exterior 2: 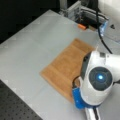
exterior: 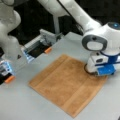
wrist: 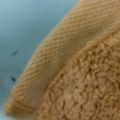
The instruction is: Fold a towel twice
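- The pincer [exterior: 101, 73] is pressed down on the right corner of the towel [exterior: 66, 86]; whether it is parted or closed, I cannot tell.
- The wrist view shows a woven band at the towel's edge, close up.
- One towel lies flat and unfolded on the grey worktop [exterior: 22, 105], spreading left from the pincer.
- More than one arm.

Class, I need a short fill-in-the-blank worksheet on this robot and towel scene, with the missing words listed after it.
1. The towel lies ____ on the grey table, with no fold made.
2. In a front view the gripper is down at the towel's ____ corner.
3. The wrist view shows a plain woven ____ beside the fuzzy pile.

Missing words: flat; right; band
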